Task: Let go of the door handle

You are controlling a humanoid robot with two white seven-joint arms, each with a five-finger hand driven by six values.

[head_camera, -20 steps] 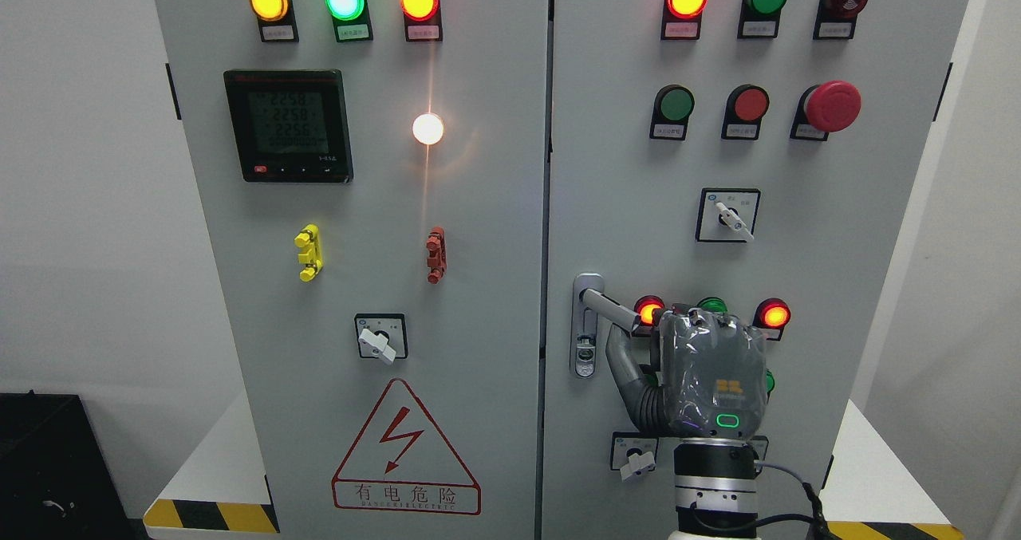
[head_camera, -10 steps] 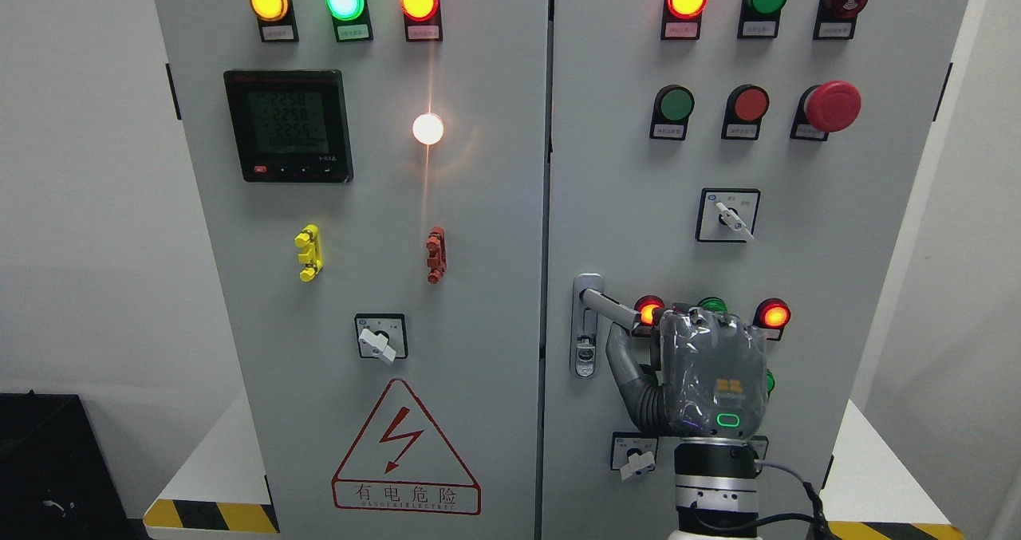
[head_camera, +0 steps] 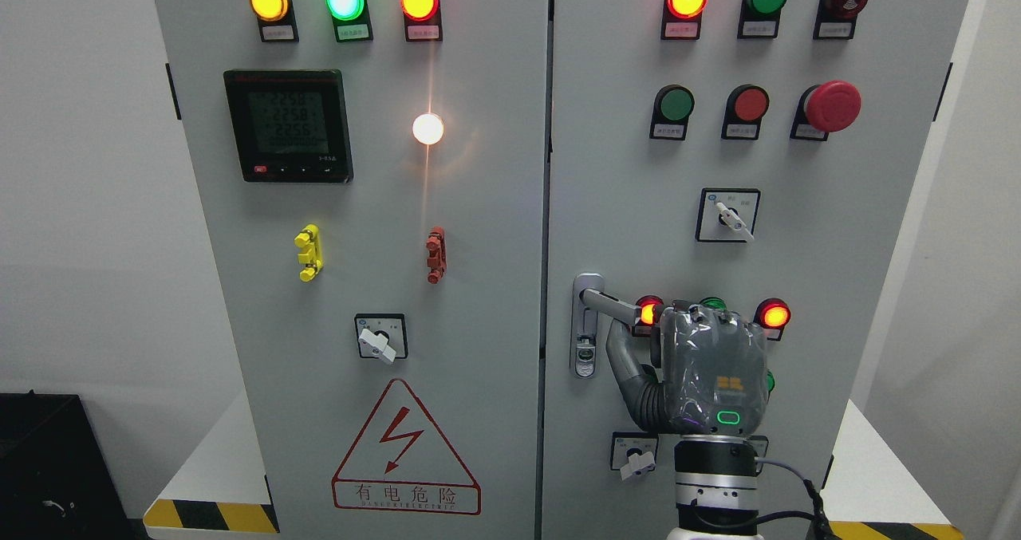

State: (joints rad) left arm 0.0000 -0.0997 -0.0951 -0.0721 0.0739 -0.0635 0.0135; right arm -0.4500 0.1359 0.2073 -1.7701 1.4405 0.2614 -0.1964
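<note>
The silver door handle (head_camera: 608, 305) sits at the left edge of the right cabinet door (head_camera: 622, 165), its lever angled right and slightly down from its pivot. My right hand (head_camera: 668, 329) comes up from the bottom edge with its grey back toward the camera. Its fingers (head_camera: 695, 315) curl just right of the lever's far end and the thumb (head_camera: 620, 352) reaches up beneath the lever. The lever's tip is in view just left of the hand. The left arm is out of view.
Around the hand are lit red lamps (head_camera: 774, 315), a partly hidden green lamp (head_camera: 712, 304) and a small rotary switch (head_camera: 636, 462). A keyhole (head_camera: 585, 356) lies below the handle pivot. The left door (head_camera: 359, 245) carries a meter, lamps and a warning triangle.
The right hand has shifted very slightly upward at the handle; the lever's angle looks the same.
</note>
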